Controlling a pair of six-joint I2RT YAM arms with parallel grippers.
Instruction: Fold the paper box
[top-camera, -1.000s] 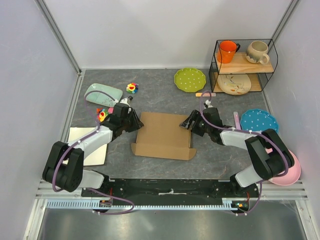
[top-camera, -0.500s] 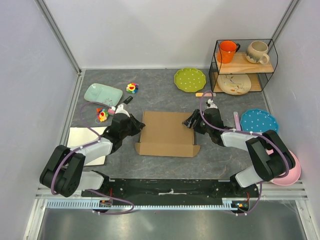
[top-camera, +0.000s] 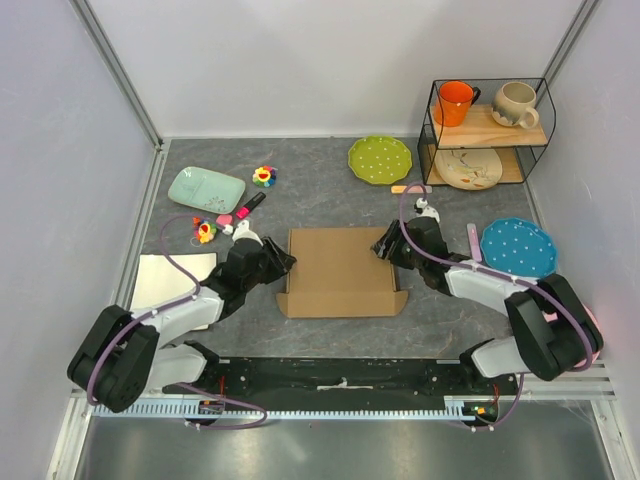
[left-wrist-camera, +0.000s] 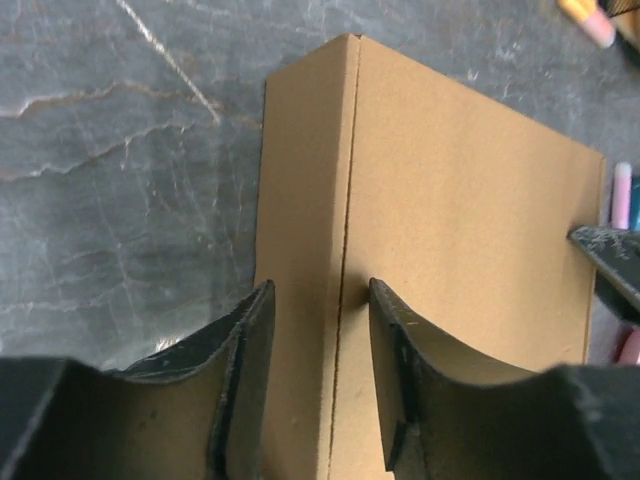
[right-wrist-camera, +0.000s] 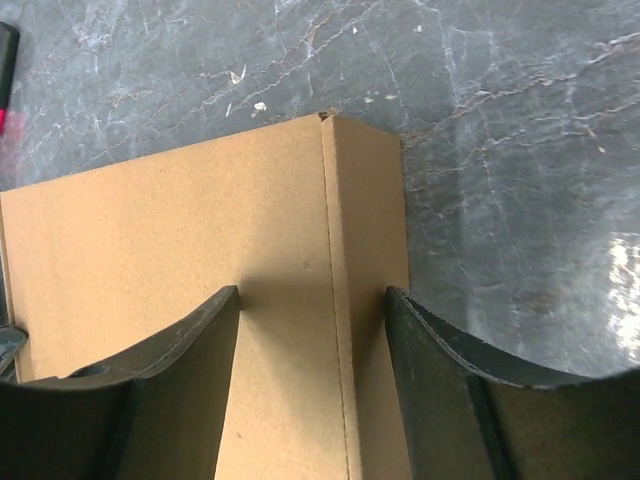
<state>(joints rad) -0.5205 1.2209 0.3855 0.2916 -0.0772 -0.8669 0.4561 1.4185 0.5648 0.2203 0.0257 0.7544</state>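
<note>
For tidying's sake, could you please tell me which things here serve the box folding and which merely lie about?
Job: paper box, left claw, right claw.
Lying about: green plate, blue plate, orange mug, white board.

The paper box (top-camera: 340, 272) is matt brown cardboard; the table (top-camera: 320, 195), veined grey stone-look.

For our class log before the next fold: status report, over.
Left pincer open, right pincer open, straddling opposite edges. Paper box lies between them. White board apart, left.

A wire shelf (top-camera: 487, 130) holds an orange mug (top-camera: 455, 101) and a cream mug (top-camera: 515, 104), beside a green plate (top-camera: 380, 159).
</note>
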